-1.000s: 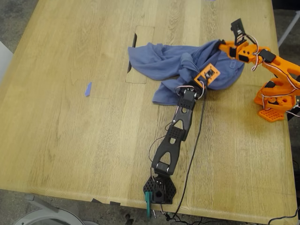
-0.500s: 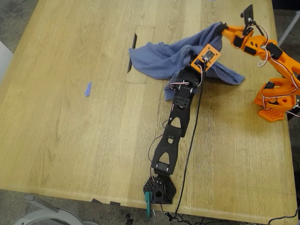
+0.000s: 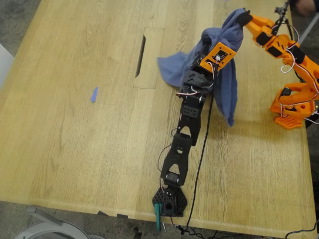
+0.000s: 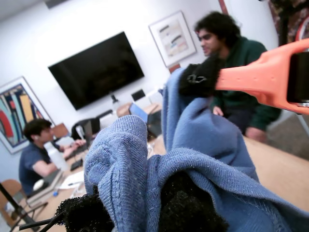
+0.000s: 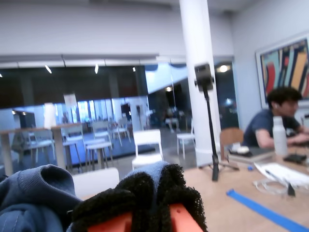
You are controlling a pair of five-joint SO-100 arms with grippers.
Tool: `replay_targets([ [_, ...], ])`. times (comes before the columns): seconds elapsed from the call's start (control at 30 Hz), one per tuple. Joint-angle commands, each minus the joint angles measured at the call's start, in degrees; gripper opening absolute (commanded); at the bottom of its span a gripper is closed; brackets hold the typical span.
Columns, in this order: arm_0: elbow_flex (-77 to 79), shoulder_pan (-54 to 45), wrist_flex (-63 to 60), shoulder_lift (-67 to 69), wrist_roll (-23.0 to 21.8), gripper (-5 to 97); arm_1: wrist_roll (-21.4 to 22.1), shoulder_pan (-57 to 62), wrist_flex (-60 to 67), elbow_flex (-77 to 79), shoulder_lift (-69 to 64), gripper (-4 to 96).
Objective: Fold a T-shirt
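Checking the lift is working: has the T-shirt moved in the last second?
Yes. The T-shirt has been pulled off the table slot, toward the exterior view's upper right.

Ext cam overhead; both wrist cams close, sharing T-shirt [image 3: 227, 74].

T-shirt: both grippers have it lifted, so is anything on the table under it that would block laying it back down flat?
Nothing visible. The T-shirt hangs from my first gripper and second gripper over bare table; the blue tape scrap lies well towards the exterior view's left.
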Motion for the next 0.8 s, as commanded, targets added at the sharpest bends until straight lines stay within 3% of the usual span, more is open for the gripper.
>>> replay_targets([
  [0.0, -2.11, -0.44, -4.39, 16.70, 0.79, 0, -0.62, -0.44, -3.08, -4.83, 2.90, 0.0],
  [0.4, -2.02, 6.86, -8.09, 22.68, 2.46, 0, -0.53, 0.97, -0.88, -11.78, 5.01, 0.0],
  [0.77, -2.02, 16.44, -9.05, 25.75, 1.76, 0, 0.44, 1.14, 12.13, -22.94, 5.80, 0.0],
])
